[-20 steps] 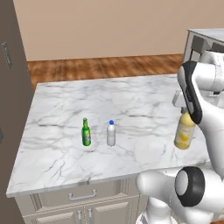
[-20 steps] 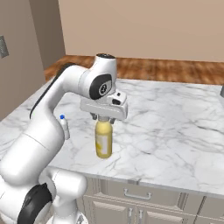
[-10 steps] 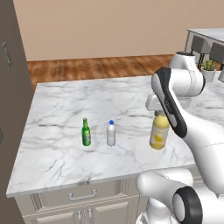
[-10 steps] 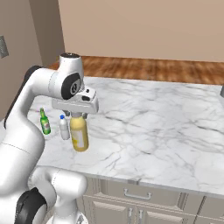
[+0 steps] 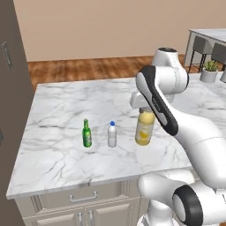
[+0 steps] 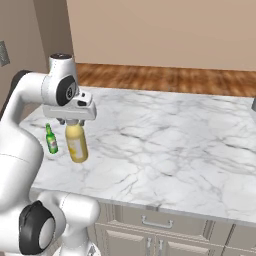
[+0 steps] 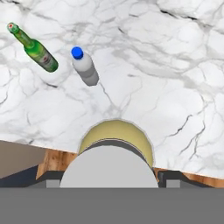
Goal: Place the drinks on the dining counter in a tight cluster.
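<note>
On the white marble dining counter (image 5: 66, 106) (image 6: 190, 145) (image 7: 175, 65) stand a slim green bottle (image 5: 87, 133) (image 6: 51, 139) (image 7: 37, 50) and a clear bottle with a blue cap (image 5: 112, 135) (image 7: 85, 66), side by side. My gripper (image 5: 145, 111) (image 6: 74, 121) (image 7: 109, 177) is shut on the neck of the yellow juice bottle (image 5: 145, 129) (image 6: 76, 145) (image 7: 116, 131). The bottle hangs slightly tilted, low over the counter, just right of the clear bottle. I cannot tell whether its base touches the marble.
A tall dark cabinet (image 5: 9, 66) rises at the counter's left end. A potted plant (image 5: 208, 70) sits at the right end, with grey stools (image 5: 201, 44) and a grey-sided white slab (image 5: 207, 33) beyond. Drawers (image 5: 84, 198) lie under the near edge.
The arm has swung left across the counter with the yellow juice bottle, from the right end to a spot close beside the clear bottle. The green and clear bottles stayed put.
</note>
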